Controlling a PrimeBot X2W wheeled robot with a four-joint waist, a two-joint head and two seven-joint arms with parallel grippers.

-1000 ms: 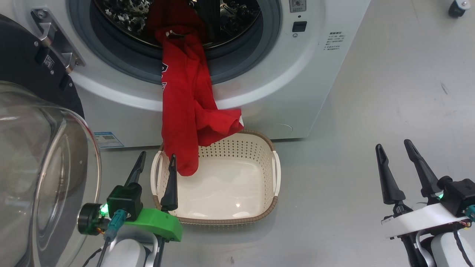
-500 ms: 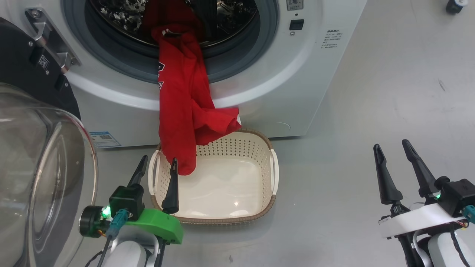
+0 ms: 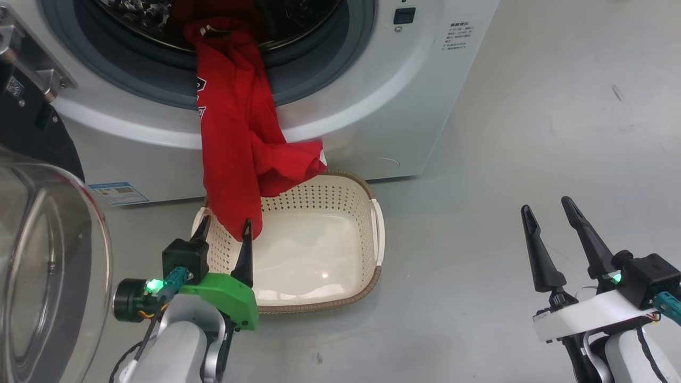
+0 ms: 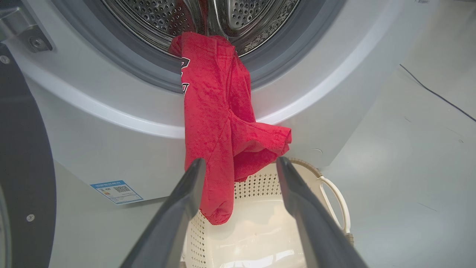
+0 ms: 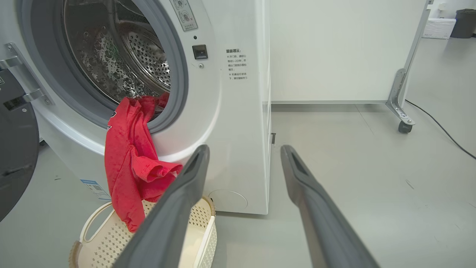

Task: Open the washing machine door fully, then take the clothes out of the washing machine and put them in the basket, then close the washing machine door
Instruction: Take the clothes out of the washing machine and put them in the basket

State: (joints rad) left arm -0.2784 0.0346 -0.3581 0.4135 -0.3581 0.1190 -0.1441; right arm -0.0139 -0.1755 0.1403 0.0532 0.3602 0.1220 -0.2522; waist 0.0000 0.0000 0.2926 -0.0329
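The big white front-loading washing machine stands with its drum mouth exposed, since the large round black door with the bulging clear glass bowl is swung wide to the robot's left, clear of the reach path. The bright red jersey-like garment hangs half out. Its top is draped over the grey seal at the drum's lip, and its lower end dangles into the small cream perforated oval basket with a brown woven-look rim. The basket sits on the floor against the machine's front, right under the opening, so cloth can drop into it. The left gripper is spread wide and grips nothing, its 2 dark fingers flanking the garment's hanging tip; I judge it lined up for a pinch. The right gripper, likewise spread and empty, waits well apart. A blue label with a QR code and the grey print beside the opening are too small to read, and the garment's black-and-white lettering is folded and illegible
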